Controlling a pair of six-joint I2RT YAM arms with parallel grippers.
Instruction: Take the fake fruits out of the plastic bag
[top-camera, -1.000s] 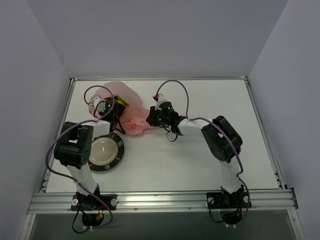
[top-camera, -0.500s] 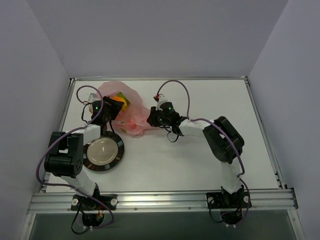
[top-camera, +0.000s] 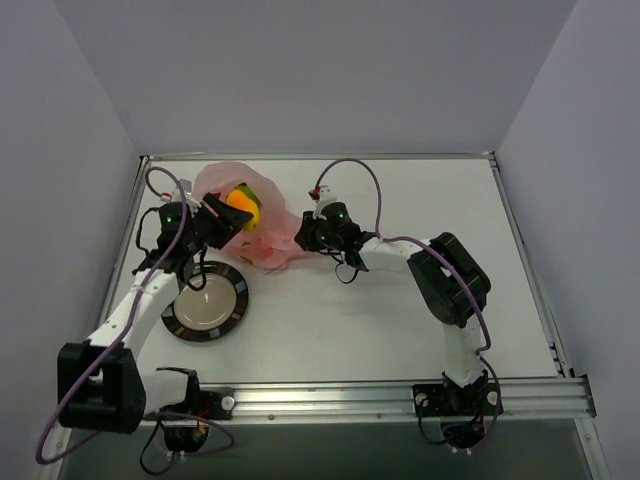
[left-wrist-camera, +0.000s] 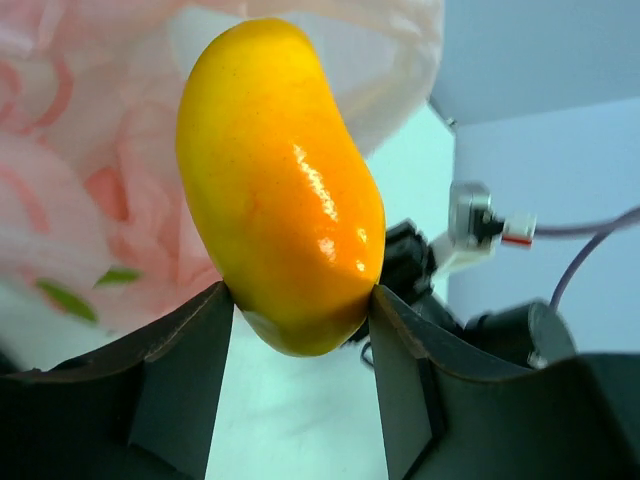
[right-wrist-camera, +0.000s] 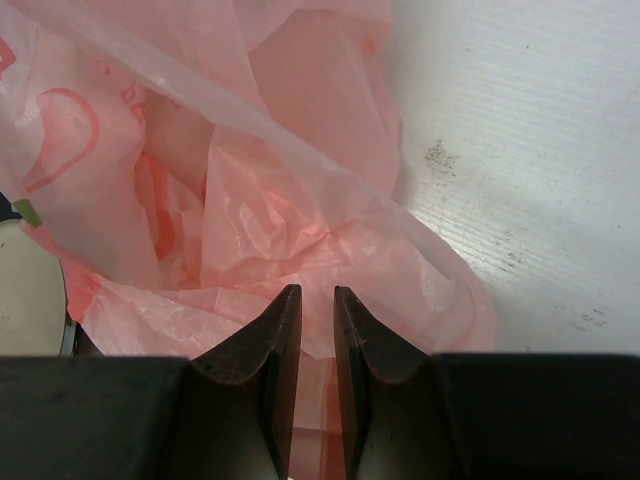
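**A:** From above, the left gripper (top-camera: 232, 212) holds the mango (top-camera: 240, 204) over the middle of the plastic bag (top-camera: 265, 240), on the left side of the table (top-camera: 400, 320). The right gripper (top-camera: 298, 238) pinches the bag's right edge. The plate (top-camera: 240, 305) lies just on the near side of the bag.

**B:** So the step is carrying the mango clear. I'd lift it free of the film before swinging, with the right side pinning the bag so it doesn't trail along.

**A:** Left wrist view: the jaws are half-wide and clamped on the mango's lower end. It's smooth, glossy and kidney-shaped, yellow shading to orange. Hard plastic, probably slippery, and most of it sticks out beyond the pads (left-wrist-camera: 190, 380).

**B:** Then move gently, because so low a grip could let it pivot.

**A:** Right wrist view: the jaws are narrow, with a fold of thin, crinkled, translucent pink film between them.

**B:** Other fruits?

**A:** Can't make them out through the folds
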